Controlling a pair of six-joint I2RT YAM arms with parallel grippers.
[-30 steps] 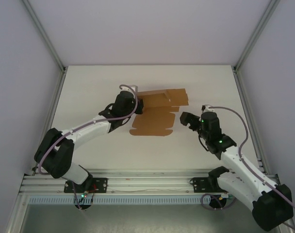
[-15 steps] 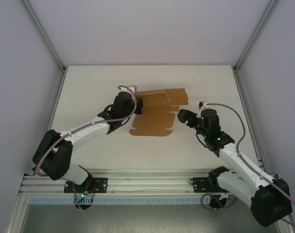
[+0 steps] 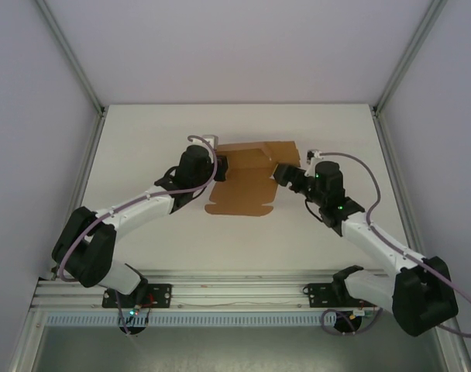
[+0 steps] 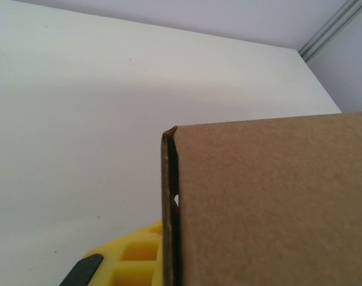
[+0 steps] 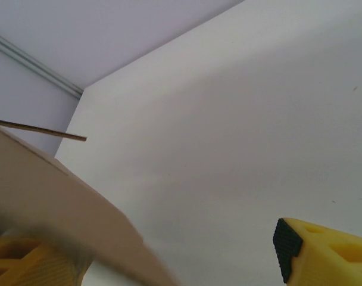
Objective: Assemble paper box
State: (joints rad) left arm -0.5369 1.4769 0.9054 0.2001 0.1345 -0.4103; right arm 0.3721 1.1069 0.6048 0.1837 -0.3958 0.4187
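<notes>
The brown kraft cardboard paper box (image 3: 239, 198) is a partly folded die-cut sheet, not a closed container. It is held over the middle of the white bench (image 3: 142, 139), nearer the far edge than the near edge. Its near panel is held up above the bench. Its far panel is raised along a crease and runs towards the far right.

The bench is plain and matt. Pale grey walls (image 3: 243, 46) enclose it on three sides, with aluminium frame posts (image 3: 71, 54) rising from the far corners. An aluminium rail (image 3: 235, 298) along the near edge carries both arm bases.

The left arm (image 3: 142, 205) reaches to the left edge of the raised panel. The left jaws are closed on that edge. In the left wrist view the panel (image 4: 270, 202) shows a doubled, folded-over edge directly beside one yellow finger (image 4: 136, 253).

The right arm (image 3: 367, 232) reaches to the right end of the sheet. The right jaws stand wide apart and grip nothing. In the right wrist view the blurred cardboard (image 5: 56, 196) passes over one finger, while the other yellow finger (image 5: 330, 250) stands well apart from it.
</notes>
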